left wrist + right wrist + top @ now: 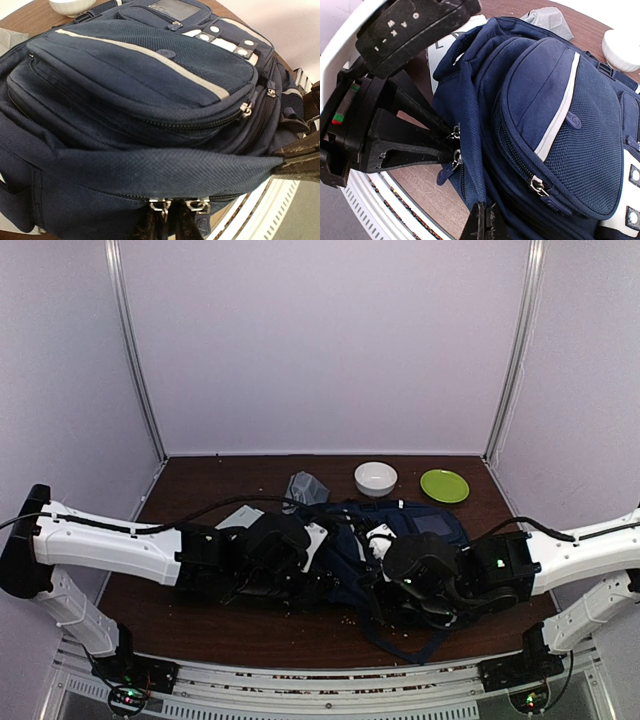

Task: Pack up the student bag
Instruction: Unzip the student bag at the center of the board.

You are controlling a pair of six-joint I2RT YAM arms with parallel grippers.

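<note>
Dark brown tabletop [200, 625] under me, pale walls closing it in on three sides. I take the student bag [445, 535] as my mark. It lies flat in the middle of the table between my two arms, front pockets and white stripe facing up.

Coming in from the bag's left, my left gripper [454, 146] is at the zipped seam on the bag's near side. Its fingers stand a little apart, tips against the two metal zipper pulls [160, 204], which sit side by side. Whether they pinch anything I cannot tell.

Just beside the bag's left edge lies a flat white item [240, 517] that I cannot identify. Behind the bag's left corner sits a crumpled grey pouch [305, 487]. Behind its middle is a white bowl [375, 478], and behind its right part a green plate [444, 485].

From the bag's right, my right gripper [484, 214] is clamped tight on a fold of the bag's navy fabric beside that same seam. The fold stands out as a taut ridge.
</note>
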